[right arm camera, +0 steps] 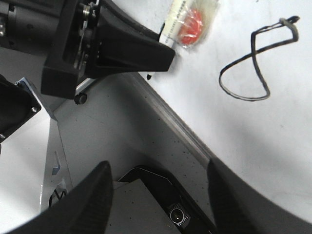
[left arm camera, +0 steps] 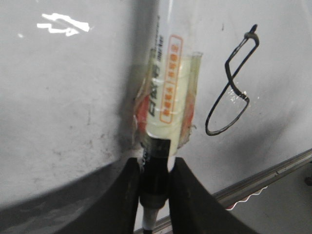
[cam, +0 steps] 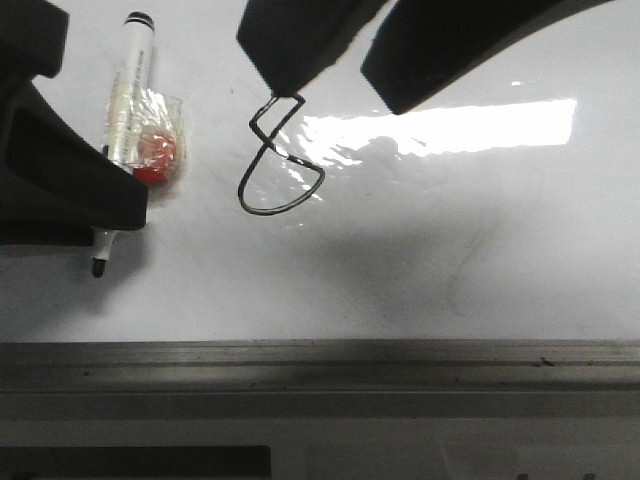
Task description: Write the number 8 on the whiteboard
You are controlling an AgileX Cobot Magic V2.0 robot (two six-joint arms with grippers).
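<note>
The number 8 [cam: 268, 146] is a thin black outline on the whiteboard [cam: 450, 230], with a small angular upper loop and a rounder lower loop. It also shows in the left wrist view [left arm camera: 228, 78] and the right wrist view [right arm camera: 257, 62]. My left gripper [cam: 110, 205] is shut on the black lower part of a white marker [cam: 128, 90], to the left of the 8. The marker's bare tip [cam: 98, 268] points toward the near rail. Behind its barrel [left arm camera: 168, 87] is a red thing in a clear wrapper. My right gripper [right arm camera: 158, 200] is open and empty; its dark fingers [cam: 290, 45] hang over the top of the 8.
A grey metal edge rail [cam: 320, 365] runs along the near edge of the board. Bright glare [cam: 450, 125] lies right of the 8. In the right wrist view a grey surface with a dark recess [right arm camera: 161, 195] lies below the board, and the left arm [right arm camera: 97, 48] is there too.
</note>
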